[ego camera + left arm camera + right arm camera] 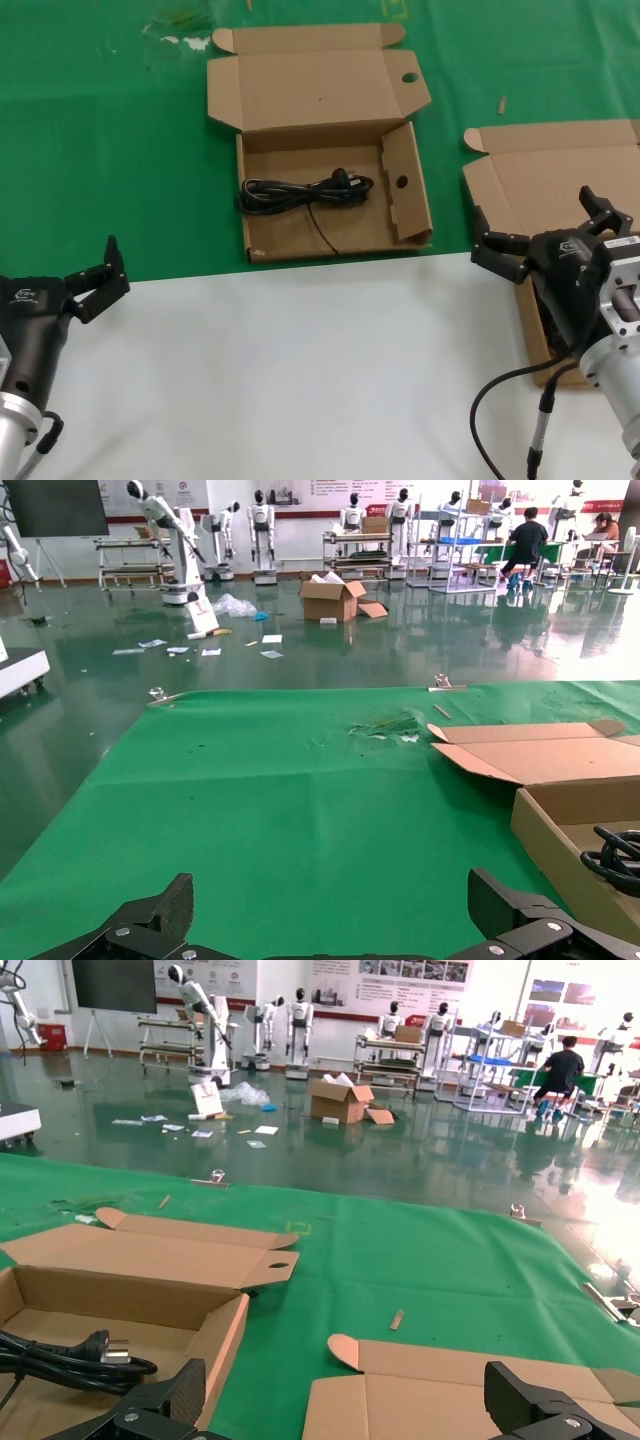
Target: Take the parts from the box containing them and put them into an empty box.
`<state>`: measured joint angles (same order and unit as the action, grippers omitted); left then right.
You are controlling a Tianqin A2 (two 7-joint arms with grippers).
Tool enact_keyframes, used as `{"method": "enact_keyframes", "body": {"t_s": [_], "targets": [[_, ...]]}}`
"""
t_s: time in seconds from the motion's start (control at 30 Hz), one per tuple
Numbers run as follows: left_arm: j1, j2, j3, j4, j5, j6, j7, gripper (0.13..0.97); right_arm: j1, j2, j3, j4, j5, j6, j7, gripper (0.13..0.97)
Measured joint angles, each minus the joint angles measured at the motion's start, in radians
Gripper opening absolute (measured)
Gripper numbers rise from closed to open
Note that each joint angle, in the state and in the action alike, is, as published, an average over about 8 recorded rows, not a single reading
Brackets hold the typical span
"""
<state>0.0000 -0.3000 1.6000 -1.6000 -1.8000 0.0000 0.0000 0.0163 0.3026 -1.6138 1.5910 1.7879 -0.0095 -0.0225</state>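
Right gripper [545, 232] spread above box [560, 165]; no legible writing.

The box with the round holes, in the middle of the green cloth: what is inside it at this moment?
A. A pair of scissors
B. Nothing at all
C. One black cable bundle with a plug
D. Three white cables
C: in the head view a single coiled black cable with a plug lies on the floor of the box with the round holes, and nothing else is in it.

No text can be read; wall posters and gripper logos are too small.
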Motion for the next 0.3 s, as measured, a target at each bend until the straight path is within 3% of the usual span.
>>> {"method": "enact_keyframes", "body": {"t_s": [0.3], "targets": [[0.000, 0.000, 0.000, 0.000, 0.000, 0.000, 0.000, 0.966, 0.000, 0.000, 0.000, 0.000, 0.000, 0.000, 0.000, 0.966]]}}
